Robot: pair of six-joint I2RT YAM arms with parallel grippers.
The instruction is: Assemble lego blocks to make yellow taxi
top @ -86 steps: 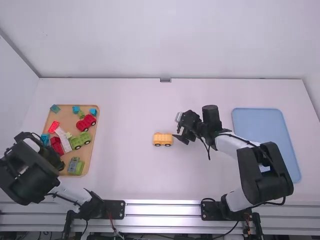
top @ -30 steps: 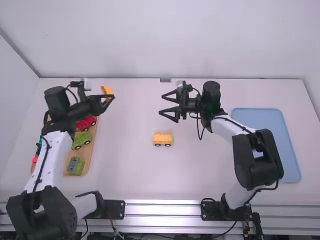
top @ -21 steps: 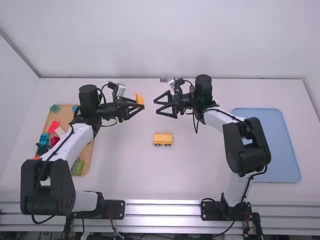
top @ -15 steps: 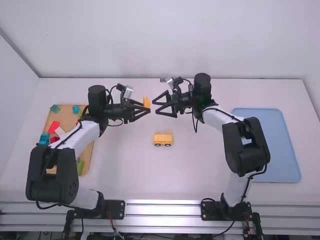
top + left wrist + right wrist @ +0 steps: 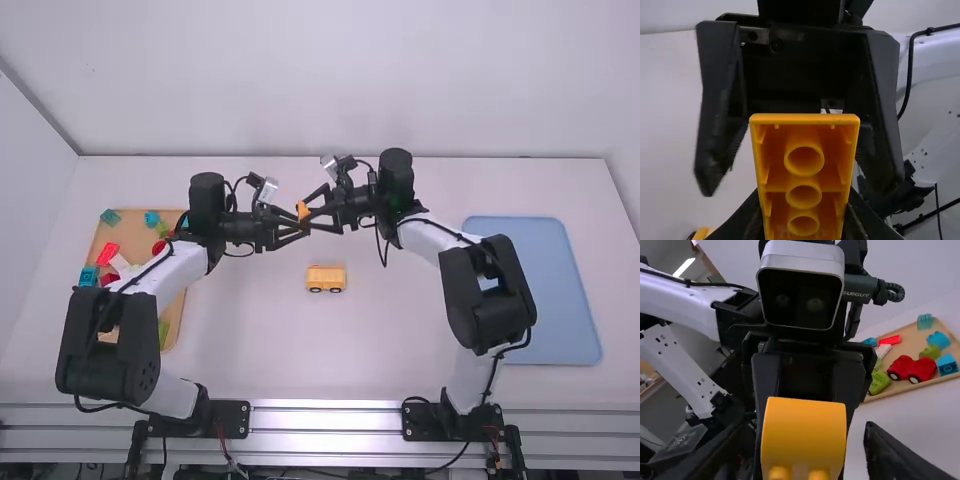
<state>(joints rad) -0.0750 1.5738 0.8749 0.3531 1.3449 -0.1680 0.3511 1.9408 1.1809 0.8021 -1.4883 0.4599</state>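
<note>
High view: yellow block (image 5: pixel 303 211), the task's piece in hand, raised off the table and set between the two arms. Left gripper (image 5: pixel 303 226), clamped on that block. Right gripper (image 5: pixel 307 214), spread, its tips at the block. Wheeled base (image 5: pixel 326 279), on the table, from the block towards the arms' bases. Wooden tray (image 5: pixel 130 228) with loose pieces, to the block's left; blue tray (image 5: pixel 535 290), well to its right.

Left wrist view: yellow block, hollow underside shown, three tubes in one row along its long axis; left fingers pressed on one end portion. Right fingers, parted, flank the block's free end.

Right wrist view: yellow block, smooth face and two studs shown, between parted right fingers, a gap at either side. Red car (image 5: pixel 912 368), on the wooden tray, beyond the block. Both grippers are equally near; apparently a handover, wanting right fingers closed across the block's width, left holding until then
</note>
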